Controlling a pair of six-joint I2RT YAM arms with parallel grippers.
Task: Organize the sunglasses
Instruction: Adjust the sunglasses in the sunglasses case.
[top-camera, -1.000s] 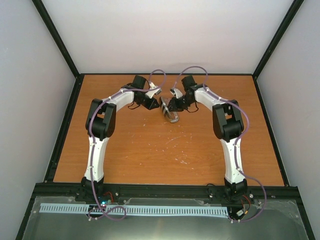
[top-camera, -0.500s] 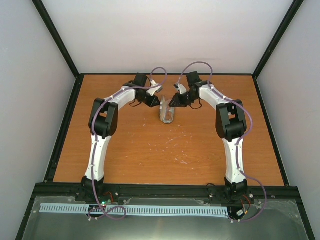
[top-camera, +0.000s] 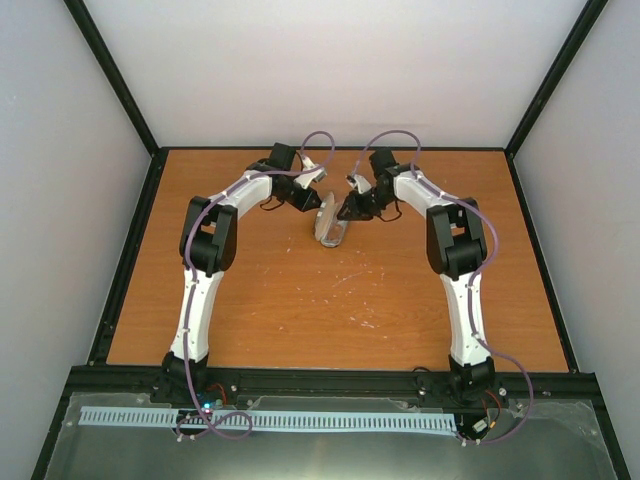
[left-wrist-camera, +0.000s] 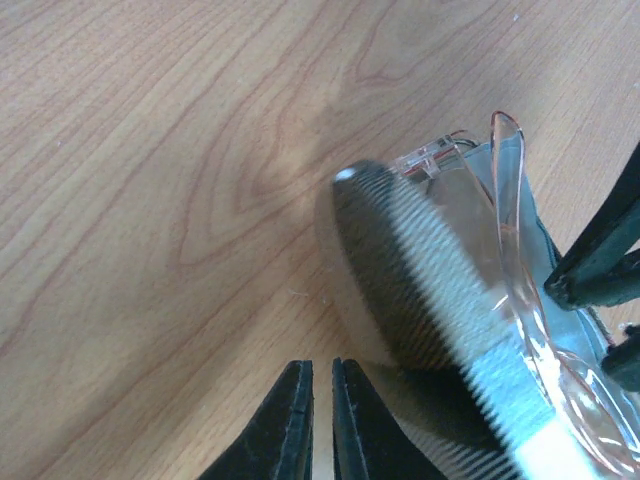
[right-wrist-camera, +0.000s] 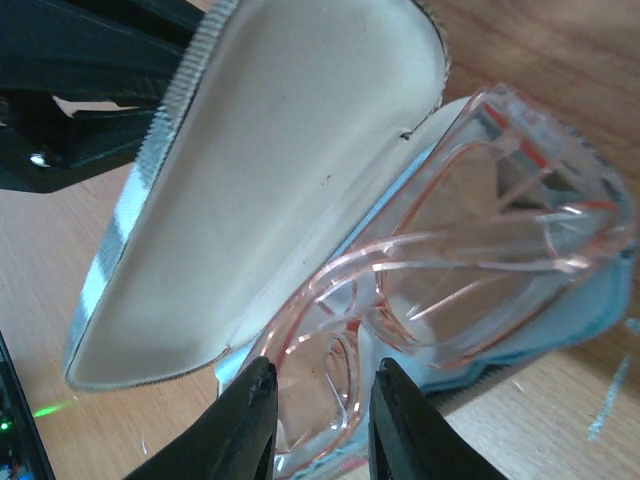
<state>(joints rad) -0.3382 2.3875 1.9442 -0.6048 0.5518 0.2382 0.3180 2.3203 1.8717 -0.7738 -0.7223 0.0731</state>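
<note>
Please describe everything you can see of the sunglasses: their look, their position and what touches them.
The sunglasses have a thin, see-through frame that looks like orange-pink plastic, with lightly tinted lenses. They look folded. They lie in the open, cream-lined case, resting on a light blue cloth that shows under and beside them. The right gripper straddles one end of the frame; whether it presses the frame or only stands around it cannot be told.

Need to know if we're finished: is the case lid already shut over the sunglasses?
No, the case lid stands open, its pale lining showing, and the sunglasses lie uncovered.
</note>
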